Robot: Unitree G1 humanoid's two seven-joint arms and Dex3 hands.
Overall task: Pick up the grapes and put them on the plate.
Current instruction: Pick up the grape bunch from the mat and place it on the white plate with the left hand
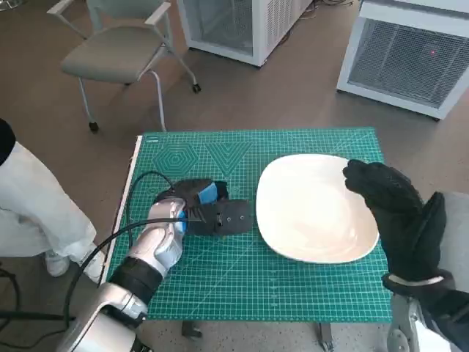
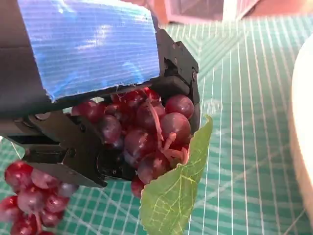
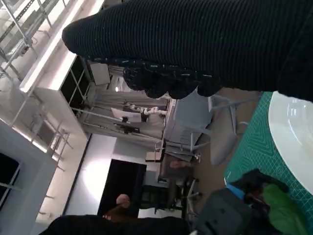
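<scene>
A bunch of dark red grapes (image 2: 146,132) with a green leaf (image 2: 176,191) sits inside the black fingers of my left hand (image 1: 201,209), which grips it low over the green mat (image 1: 293,286). A second bunch (image 2: 29,196) shows outside the fingers. In the head view the hand hides the grapes. The white plate (image 1: 315,209) lies just to the right of that hand, with nothing on it. My gloved right hand (image 1: 392,213) hovers over the plate's right rim, holding nothing. The right wrist view shows the plate (image 3: 293,132) and the leaf (image 3: 276,208).
A black cable (image 1: 135,198) loops over the mat's left part. A person's leg in white (image 1: 37,205) stands at the table's left side. A grey chair (image 1: 117,51) and white cabinets (image 1: 410,59) stand beyond the table.
</scene>
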